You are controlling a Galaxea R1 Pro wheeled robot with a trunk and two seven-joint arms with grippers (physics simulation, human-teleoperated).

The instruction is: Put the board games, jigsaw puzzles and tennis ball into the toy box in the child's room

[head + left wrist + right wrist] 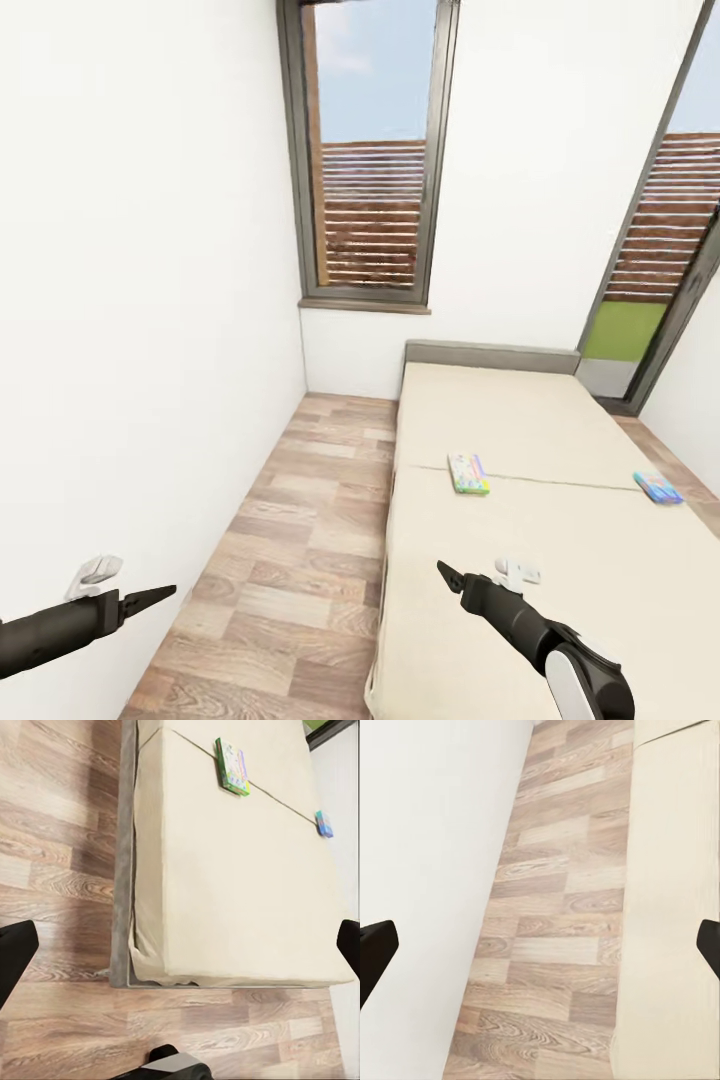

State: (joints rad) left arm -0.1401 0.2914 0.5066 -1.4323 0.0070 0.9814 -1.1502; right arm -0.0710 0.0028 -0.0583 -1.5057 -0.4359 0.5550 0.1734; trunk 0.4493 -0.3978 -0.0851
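Green game box on bed, beyond right hand

White walls, a wood-plank floor and 2 tall dark-framed windows in bright daylight.

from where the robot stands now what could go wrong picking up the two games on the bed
Both board games, the green-edged one and the smaller blue one, lie far up the bed, probably beyond either gripper, so reaching could drive the base into the frame. The blue one sits near the far edge and a nudge might push it off. Flat boxes on a soft cover may be hard to pinch.
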